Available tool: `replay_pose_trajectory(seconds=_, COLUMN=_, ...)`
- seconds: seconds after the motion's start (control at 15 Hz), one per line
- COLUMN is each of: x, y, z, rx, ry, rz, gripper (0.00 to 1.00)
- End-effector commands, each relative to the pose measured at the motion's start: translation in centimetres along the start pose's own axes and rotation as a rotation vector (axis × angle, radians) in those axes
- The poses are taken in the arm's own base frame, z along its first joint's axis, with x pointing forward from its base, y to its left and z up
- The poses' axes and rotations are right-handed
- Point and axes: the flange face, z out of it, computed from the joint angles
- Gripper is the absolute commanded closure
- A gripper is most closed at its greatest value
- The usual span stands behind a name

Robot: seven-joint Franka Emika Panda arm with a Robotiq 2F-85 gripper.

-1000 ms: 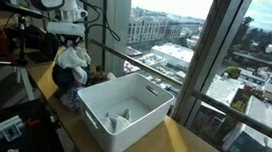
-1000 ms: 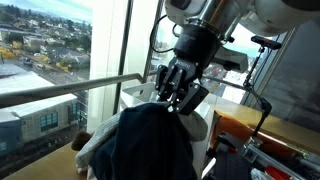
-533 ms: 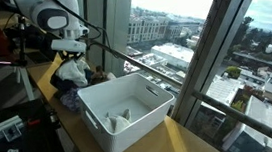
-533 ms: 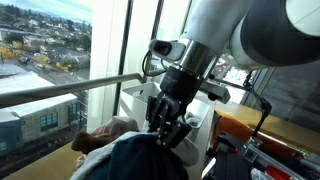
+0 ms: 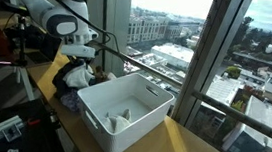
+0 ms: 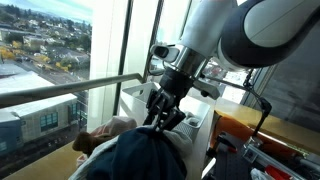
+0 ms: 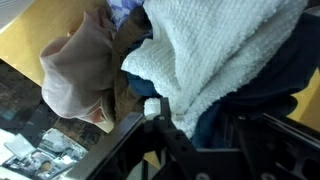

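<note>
I'm looking at a long wooden counter (image 5: pixel 188 141) running along the window, and on it stands a white plastic bin (image 5: pixel 139 126), open at the top. Just behind the bin, at the far end, sits the pile of clothes (image 5: pixel 71 80) that I'm working over, outside the bin and close to its back wall. The biggest piece in the pile is a dark blue garment (image 6: pixel 135 160). Above it lies a white towel (image 7: pixel 220 50), with a beige cloth (image 7: pixel 80 65) beside that. The gripper (image 6: pixel 163 118) points down into the top of the pile. One of its fingertips (image 7: pixel 152 107) is right against the towel's edge, but I cannot tell whether it is grasping the fabric or has let go. The bin holds only a few small white crumpled pieces (image 5: pixel 118 115) lying on its floor.
</note>
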Motion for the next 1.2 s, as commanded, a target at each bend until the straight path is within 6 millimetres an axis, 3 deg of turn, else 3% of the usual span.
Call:
replay_pose_trajectory(seconds=0.0, x=-0.5, y=1.7, z=-4.1, rx=-0.046, ry=0.029, rz=0.004, gripper=0.23)
replay_pose_trajectory(seconds=0.2, x=-1.3, y=3.8, z=-7.8, rx=-0.1, ry=0.059, rz=0.023, gripper=0.02)
replay_pose_trajectory(seconds=0.4, x=-3.5, y=6.9, z=-10.9, rx=-0.162, ry=0.07, rz=0.058, gripper=0.0)
replay_pose_trajectory(seconds=0.53, x=-6.3, y=9.2, z=-11.8, rx=-0.2, ry=0.061, rz=0.094, gripper=0.0)
replay_pose_trajectory(seconds=0.8, x=-13.6, y=13.6, z=-10.7, rx=-0.229, ry=0.008, rz=0.196, gripper=0.0)
replay_pose_trajectory(seconds=1.13, x=-21.3, y=15.4, z=-5.3, rx=-0.201, ry=-0.105, rz=0.28, gripper=0.0)
